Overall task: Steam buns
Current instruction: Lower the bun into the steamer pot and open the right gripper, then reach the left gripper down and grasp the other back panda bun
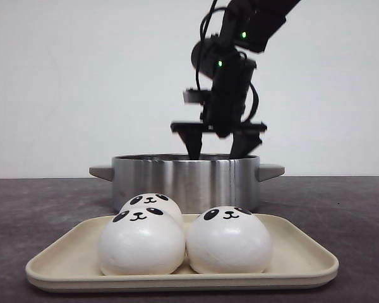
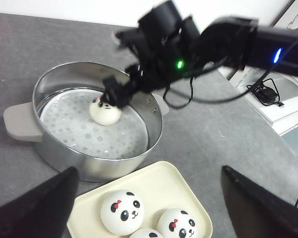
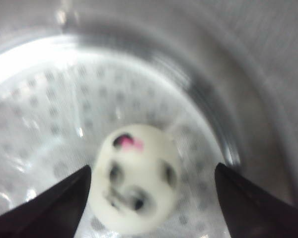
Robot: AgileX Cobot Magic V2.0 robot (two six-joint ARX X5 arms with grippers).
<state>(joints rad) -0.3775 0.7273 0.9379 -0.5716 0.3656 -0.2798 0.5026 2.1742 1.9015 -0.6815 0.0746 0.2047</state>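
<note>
Resting nearest you on the dark grey desk (image 1: 354, 208) was a cream tray (image 1: 297, 262) carrying three panda buns. Two sat side by side at its front, the left front bun (image 1: 141, 243) touching the right front bun (image 1: 228, 241), and a third bun (image 1: 153, 202) peeked up behind the left one. In the left wrist view you saw those three clustered at one end of the tray, each with a small pink bow over the face.

Just behind the tray stood a steel steamer pot (image 1: 186, 180) with grey side handles. Inside it a white perforated liner (image 2: 69, 124) covered the bottom, and the fourth bun (image 2: 105, 110) sat on that liner, off centre toward the far wall.

Your right tool (image 1: 218, 144) hung over the pot with its fingertips dipped below the rim. Its fingers stood spread apart: the right wrist view showed the fourth bun lying free between them, with liner visible on both sides and neither finger touching it. That view was blurred, so finer detail on the bun could not be read.

Your left tool (image 2: 149, 208) hovered above the near end of the tray, its two dark fingers wide apart and gripping nothing.

Behind everything was a plain white wall (image 1: 63, 82).
</note>
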